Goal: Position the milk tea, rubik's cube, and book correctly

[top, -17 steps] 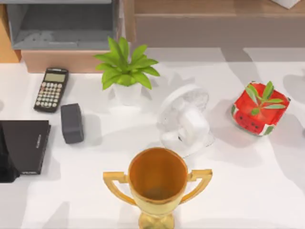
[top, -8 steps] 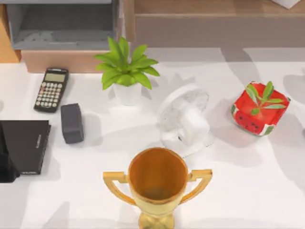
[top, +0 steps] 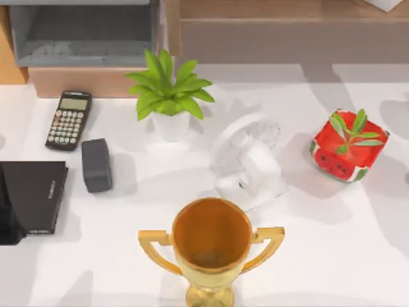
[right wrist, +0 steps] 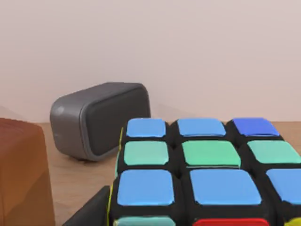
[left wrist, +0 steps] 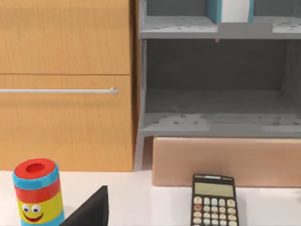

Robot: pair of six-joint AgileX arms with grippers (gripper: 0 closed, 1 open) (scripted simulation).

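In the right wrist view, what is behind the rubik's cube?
Behind the rubik's cube a dark grey speaker stands on a wooden surface, with a plain wall beyond. The cube hides the surface directly behind it.

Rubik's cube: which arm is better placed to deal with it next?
Right, probably. Its wrist camera sits close over the multicoloured Rubik's cube, which rests on a wooden surface beside a rounded grey speaker. The left wrist camera faces the grey shelf unit and a black calculator instead.

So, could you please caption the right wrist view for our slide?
Rubik's cube close up on a wooden surface, grey speaker behind it.
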